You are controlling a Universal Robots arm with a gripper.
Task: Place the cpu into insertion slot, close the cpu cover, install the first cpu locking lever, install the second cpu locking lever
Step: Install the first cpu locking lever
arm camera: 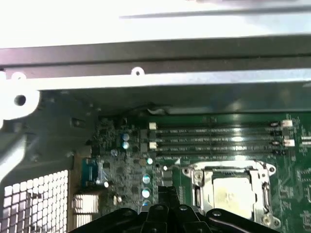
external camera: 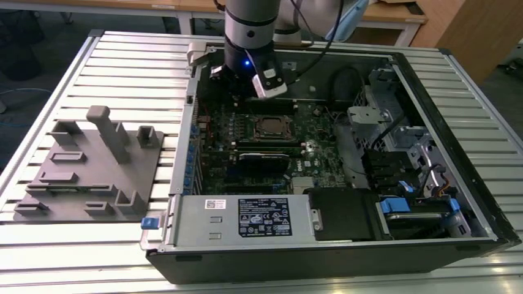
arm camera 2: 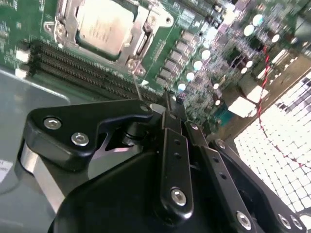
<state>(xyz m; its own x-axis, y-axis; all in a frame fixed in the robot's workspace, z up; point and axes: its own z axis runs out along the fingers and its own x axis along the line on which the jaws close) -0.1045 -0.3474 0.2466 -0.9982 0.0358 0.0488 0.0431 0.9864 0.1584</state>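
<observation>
Here's the open computer case [external camera: 327,260], lying flat on the slatted table [external camera: 122,67] so the green circuit board [external camera: 315,131] faces up and the arm can come straight down on it. Dead centre on that board sits the insertion slot [external camera: 256,127]. The cpu cover [arm camera: 228,171] lies flat over it, and through its window you can see the cpu [arm camera 2: 104,26], silver top up and seated square in the slot. By the look of it, placing the chip and closing the cover are done!

One thin wire locking lever [arm camera 2: 138,83] stands up off a corner of the socket and slants toward the tool, not latched, I'd judge.

Now the arm [external camera: 249,24]: in the exterior view it drops near-vertically into the case at about eleven o'clock of the socket, wrist low over the board. The gripper [arm camera 2: 167,107] hangs just beside the socket with its fingers [arm camera: 161,194] drawn tight together, and nothing shows between them. The raised lever ends close by the tip. Whether they touch, I can't tell.
</observation>
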